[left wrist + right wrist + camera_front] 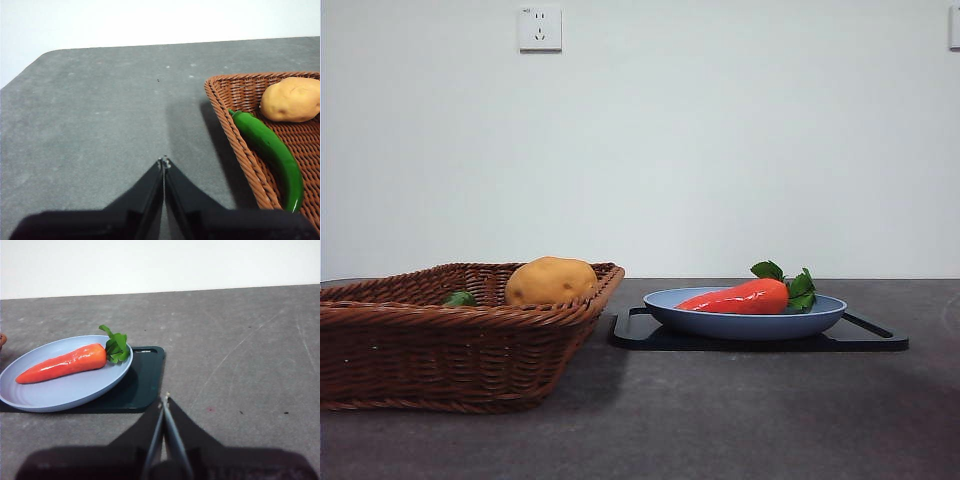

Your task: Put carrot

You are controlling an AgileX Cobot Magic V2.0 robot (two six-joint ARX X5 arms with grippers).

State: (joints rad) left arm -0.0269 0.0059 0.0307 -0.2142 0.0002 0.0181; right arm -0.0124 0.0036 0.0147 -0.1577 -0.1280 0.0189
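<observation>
You're looking at the carrot (64,363) lying on the blue plate (75,395) w/ the right claw (164,401) hovering pinched shut nearby, so it's risking shoving the glossy veg off the rim unless you're opening jaws first.

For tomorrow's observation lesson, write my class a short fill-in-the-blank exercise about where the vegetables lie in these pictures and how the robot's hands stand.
1. The carrot lies on a blue ____.
2. The potato and the green pepper lie inside the woven ____.
3. The plate rests on a dark ____.
4. Both the left hand and the right hand have their jaws ____.

Missing words: plate; basket; tray; shut
</observation>
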